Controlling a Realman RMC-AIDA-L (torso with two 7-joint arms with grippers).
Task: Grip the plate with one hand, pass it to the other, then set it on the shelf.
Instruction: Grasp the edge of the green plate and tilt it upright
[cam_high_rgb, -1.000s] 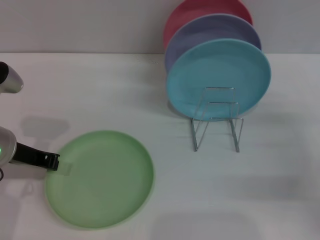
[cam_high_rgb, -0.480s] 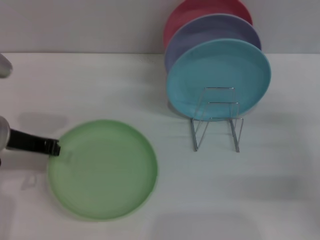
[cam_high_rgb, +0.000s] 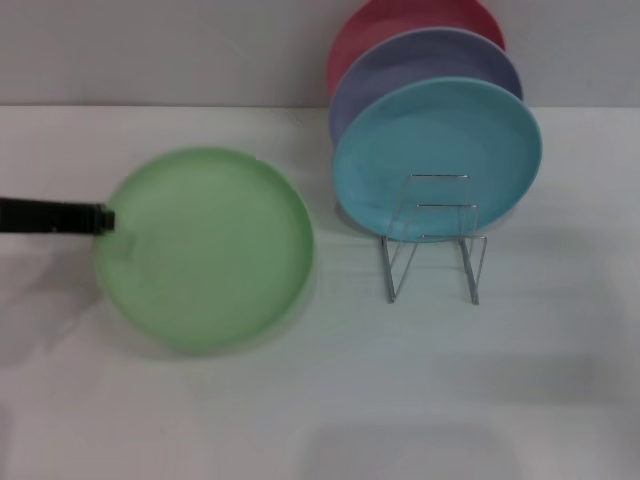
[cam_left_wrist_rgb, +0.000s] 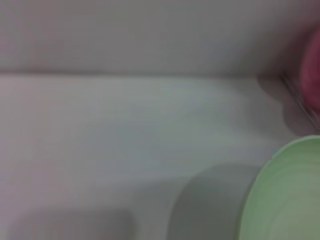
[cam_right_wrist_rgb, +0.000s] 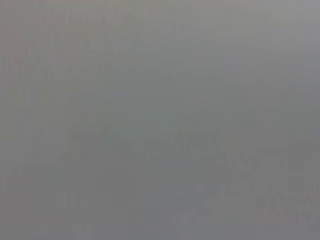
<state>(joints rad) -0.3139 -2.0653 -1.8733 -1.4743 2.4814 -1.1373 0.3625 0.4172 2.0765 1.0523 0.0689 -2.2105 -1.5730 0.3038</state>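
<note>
The light green plate (cam_high_rgb: 205, 248) hangs above the white table at the left, held by its left rim. My left gripper (cam_high_rgb: 108, 222) is shut on that rim; its black finger reaches in from the left edge of the head view. The plate's edge also shows in the left wrist view (cam_left_wrist_rgb: 285, 195). The wire shelf (cam_high_rgb: 433, 235) stands at the right of the plate, its front slots bare. My right gripper is out of view; the right wrist view shows only plain grey.
A turquoise plate (cam_high_rgb: 437, 158), a lavender plate (cam_high_rgb: 420, 62) and a pink-red plate (cam_high_rgb: 400, 22) stand upright in the back of the shelf. The white table (cam_high_rgb: 300, 400) spreads in front, with the plate's shadow on it. A grey wall runs behind.
The left gripper has lifted the green plate off the table and carried it upward and away from me; its shadow now lies apart below it. The shelf and other plates have not moved.
</note>
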